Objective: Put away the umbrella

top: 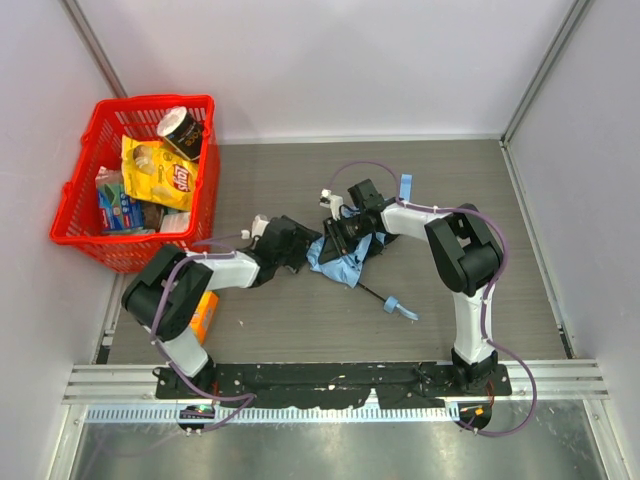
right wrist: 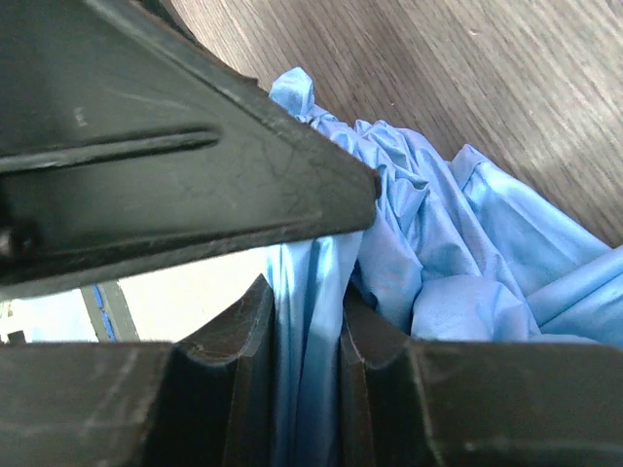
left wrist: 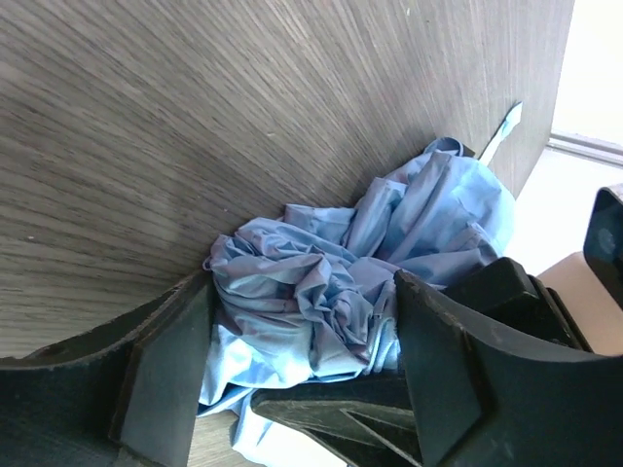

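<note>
Umbrella (top: 338, 262), one, crumpled blue; red basket (top: 100, 252), one.

1. A yellow bag (top: 160, 172) in the red basket (top: 110, 252) is carrying a red logo with pale lettering; the letters are coming out too small to read.
2. A dark cup (top: 181, 131) at the basket's back is showing a light-and-dark label; no word on it is resolving.
3. A blue-and-white packet (top: 120, 207) beside the bag is bearing printed bands; the print is blurring into stripes.
4. An orange box (top: 205, 312) is showing one face; any print on it is too small to tell.
5. The umbrella (left wrist: 331, 282) is showing plain sky-blue cloth in both wrist views; nothing legible is appearing there.
</note>
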Robot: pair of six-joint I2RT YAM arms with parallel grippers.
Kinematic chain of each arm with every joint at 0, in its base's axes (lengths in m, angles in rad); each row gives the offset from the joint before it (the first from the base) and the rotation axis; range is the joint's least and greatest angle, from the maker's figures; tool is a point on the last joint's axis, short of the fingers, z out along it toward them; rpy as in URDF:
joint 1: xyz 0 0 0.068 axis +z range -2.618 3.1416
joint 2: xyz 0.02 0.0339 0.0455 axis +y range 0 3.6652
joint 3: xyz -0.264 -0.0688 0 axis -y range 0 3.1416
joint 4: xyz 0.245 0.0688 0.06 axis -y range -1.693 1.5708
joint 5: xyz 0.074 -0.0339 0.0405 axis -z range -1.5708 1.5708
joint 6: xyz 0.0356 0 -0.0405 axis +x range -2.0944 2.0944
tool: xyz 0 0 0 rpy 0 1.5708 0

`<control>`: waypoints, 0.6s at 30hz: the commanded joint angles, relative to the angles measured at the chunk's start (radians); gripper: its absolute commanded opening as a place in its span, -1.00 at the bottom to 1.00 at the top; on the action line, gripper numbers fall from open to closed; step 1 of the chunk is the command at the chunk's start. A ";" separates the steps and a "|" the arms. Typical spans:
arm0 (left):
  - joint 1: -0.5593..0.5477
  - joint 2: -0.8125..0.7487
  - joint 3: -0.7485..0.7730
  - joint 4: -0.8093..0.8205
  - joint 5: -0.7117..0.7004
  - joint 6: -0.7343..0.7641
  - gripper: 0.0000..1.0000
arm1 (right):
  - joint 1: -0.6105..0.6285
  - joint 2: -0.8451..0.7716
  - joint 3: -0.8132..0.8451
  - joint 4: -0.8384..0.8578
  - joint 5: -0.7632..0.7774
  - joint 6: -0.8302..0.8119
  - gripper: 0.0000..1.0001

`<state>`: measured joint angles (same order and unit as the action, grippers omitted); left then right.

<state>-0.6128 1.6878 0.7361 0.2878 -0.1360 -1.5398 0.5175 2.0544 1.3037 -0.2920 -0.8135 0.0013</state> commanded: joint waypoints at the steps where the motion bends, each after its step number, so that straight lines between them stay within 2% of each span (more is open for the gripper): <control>1: -0.039 0.046 0.011 0.036 0.003 -0.019 0.33 | 0.019 0.056 -0.041 -0.127 0.109 -0.047 -0.98; 3: -0.053 0.032 -0.007 0.027 -0.043 -0.029 0.11 | 0.022 0.053 -0.040 -0.125 0.109 -0.047 -0.98; 5: -0.061 0.027 -0.017 0.014 -0.082 -0.039 0.10 | 0.021 0.052 -0.038 -0.125 0.108 -0.046 -0.98; 10: -0.070 0.047 0.008 -0.005 -0.066 -0.042 0.60 | 0.021 0.050 -0.035 -0.127 0.105 -0.046 -0.98; 12: -0.088 0.038 0.009 -0.019 -0.068 -0.059 0.64 | 0.021 0.049 -0.035 -0.125 0.102 -0.046 -0.98; 14: -0.113 0.023 0.025 -0.099 -0.095 -0.086 0.68 | 0.024 0.039 -0.041 -0.116 0.094 -0.046 -0.98; 18: -0.119 0.023 0.016 -0.222 -0.033 -0.193 0.76 | 0.023 -0.002 -0.064 -0.070 0.112 -0.031 -0.97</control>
<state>-0.6865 1.6985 0.7616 0.2462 -0.2813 -1.6196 0.5179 2.0453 1.3033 -0.3000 -0.8017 -0.0025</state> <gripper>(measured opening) 0.865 0.270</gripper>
